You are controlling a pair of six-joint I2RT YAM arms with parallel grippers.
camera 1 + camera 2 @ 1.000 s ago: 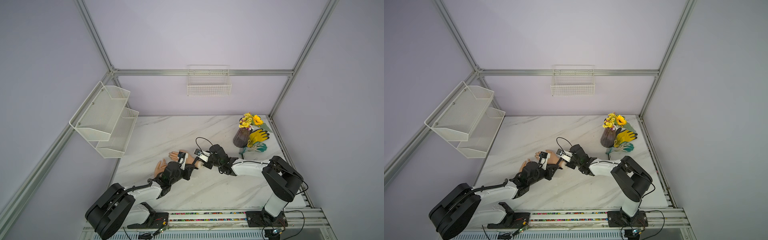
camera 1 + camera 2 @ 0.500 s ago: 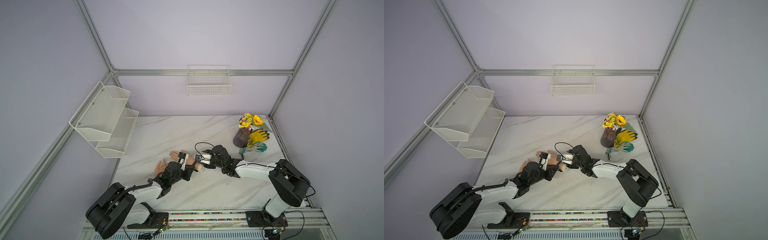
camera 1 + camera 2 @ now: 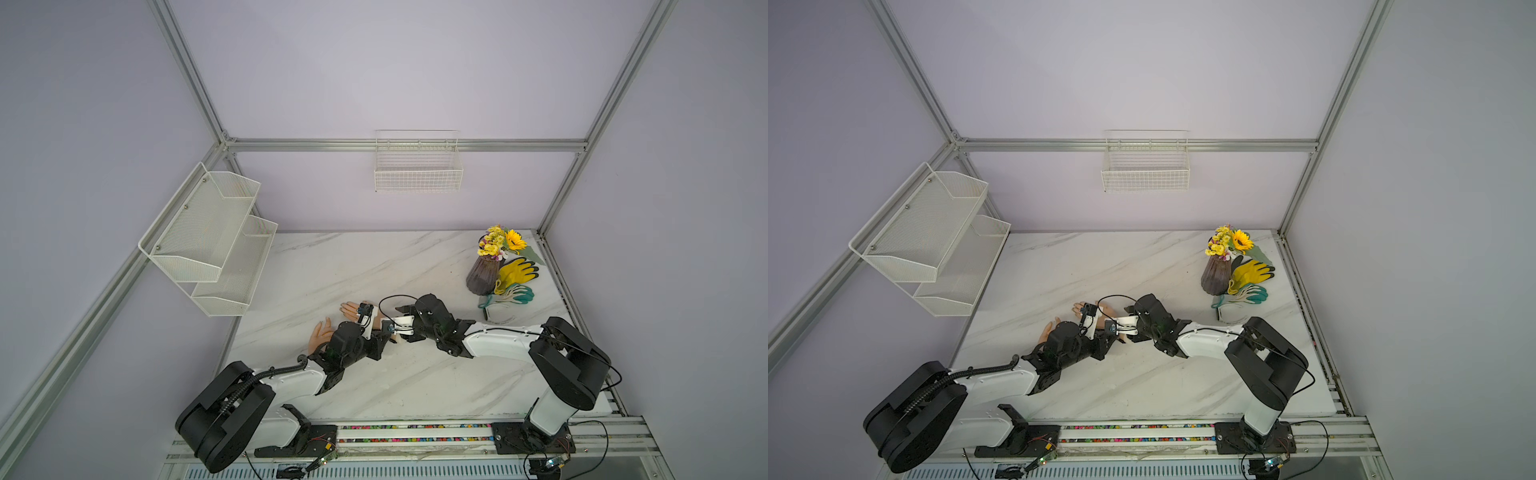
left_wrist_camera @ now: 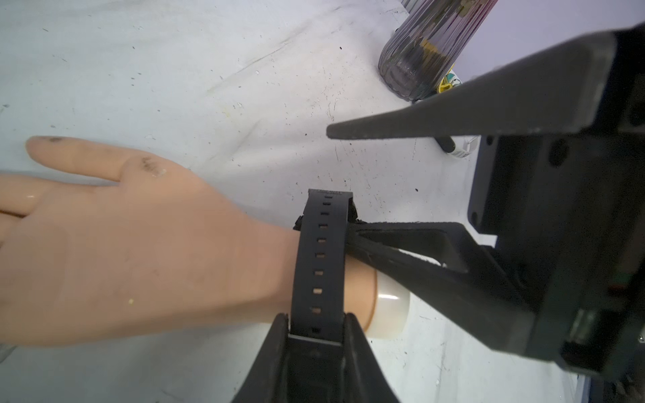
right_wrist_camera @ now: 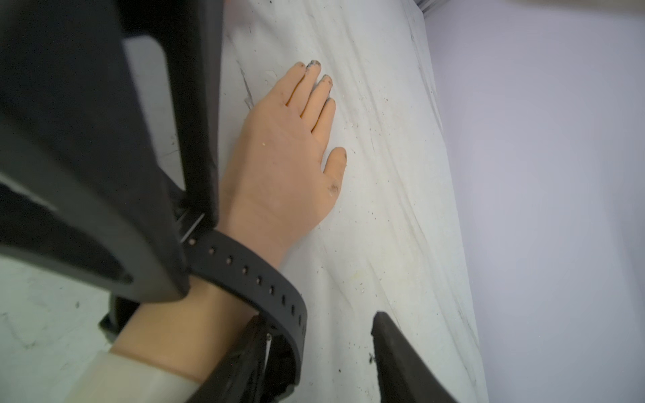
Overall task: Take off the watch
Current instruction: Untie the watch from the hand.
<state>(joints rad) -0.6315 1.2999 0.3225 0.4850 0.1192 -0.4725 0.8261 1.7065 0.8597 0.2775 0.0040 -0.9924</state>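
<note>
left claw [image 4: 317, 318] pinches the watch strap [image 4: 319, 258]; right claw [image 4: 338, 180] spread, one finger seemingly touching it.

Marble table [image 3: 332, 266], mannequin hand [image 4: 139, 261], vase [image 3: 482, 276], gloves [image 3: 515, 272]

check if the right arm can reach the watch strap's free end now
Probably yes. The right arm has its jaws open at the watch strap, one touching its edge near the free tip, nothing in between. The left arm has its jaws shut on the strap further round, clear of that end.
</note>
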